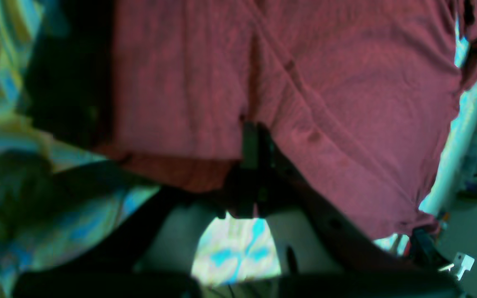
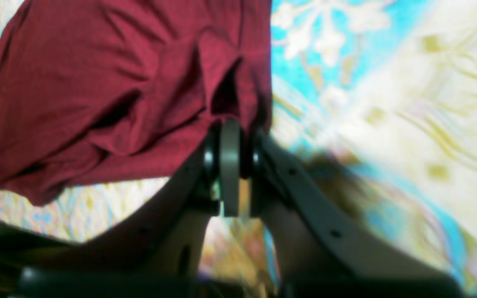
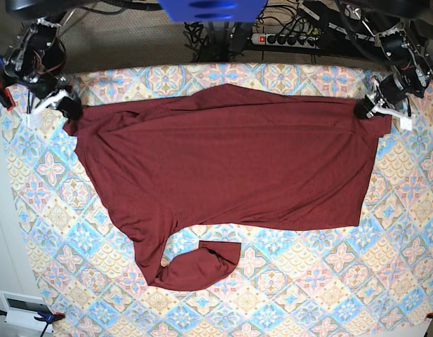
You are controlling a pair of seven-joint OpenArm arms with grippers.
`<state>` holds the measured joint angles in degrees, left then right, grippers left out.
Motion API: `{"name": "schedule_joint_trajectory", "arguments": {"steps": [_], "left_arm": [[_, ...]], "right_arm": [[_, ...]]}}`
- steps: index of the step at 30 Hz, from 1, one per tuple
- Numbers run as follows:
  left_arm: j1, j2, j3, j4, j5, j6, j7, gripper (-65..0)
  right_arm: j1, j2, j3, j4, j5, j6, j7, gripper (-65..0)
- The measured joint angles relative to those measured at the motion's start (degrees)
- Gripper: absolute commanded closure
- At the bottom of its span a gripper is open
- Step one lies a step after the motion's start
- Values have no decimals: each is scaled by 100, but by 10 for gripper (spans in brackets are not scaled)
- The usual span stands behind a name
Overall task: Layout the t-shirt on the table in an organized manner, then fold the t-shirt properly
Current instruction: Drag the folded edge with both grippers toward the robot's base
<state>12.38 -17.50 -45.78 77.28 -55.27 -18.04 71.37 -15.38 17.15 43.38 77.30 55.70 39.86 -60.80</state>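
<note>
Looking down from the base view, you are seeing the t-shirt (image 3: 230, 161) lying spread across the far half of the worktop (image 3: 328, 281), its long far edge stretched almost straight between your two hands. Your left hand (image 3: 363, 109) is pinching the corner of the shirt on the right of that view, and your right hand (image 3: 67, 109) is pinching the corner on the left. Both are sitting close to the worktop's far edge, well apart from each other.

In the left wrist view, the left hand (image 1: 250, 145) is standing narrow, its fingers (image 1: 248, 142) closed on a fold of the t-shirt (image 1: 346, 103), with the fabric bunching where they meet. In the right wrist view, the right hand (image 2: 232, 165) is likewise narrow, its fingers (image 2: 230, 165) clamping the hem of the t-shirt (image 2: 97, 82), and the cloth is gathering into pleats just above them while the patterned worktop (image 2: 387, 103) is showing beside it.

The body of the shirt is lying mostly flat with shallow creases running lengthwise. Nearer you, one sleeve (image 3: 191, 270) is curling back on itself, resting on the worktop below the main panel. A power strip (image 3: 290, 40) is lying beyond the worktop's far edge.
</note>
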Motion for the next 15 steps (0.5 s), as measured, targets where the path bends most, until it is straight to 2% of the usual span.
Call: {"name": "schedule_joint_trajectory", "arguments": {"steps": [5, 15], "left_arm": [[297, 0, -13, 9, -256, -37, -2, 0], [732, -28, -256, 35, -520, -63, 70, 0]], "right_arm": [[-17, -13, 485, 243, -13, 2, -433, 0], [-216, -17, 592, 258, -4, 2, -527, 0]]}}
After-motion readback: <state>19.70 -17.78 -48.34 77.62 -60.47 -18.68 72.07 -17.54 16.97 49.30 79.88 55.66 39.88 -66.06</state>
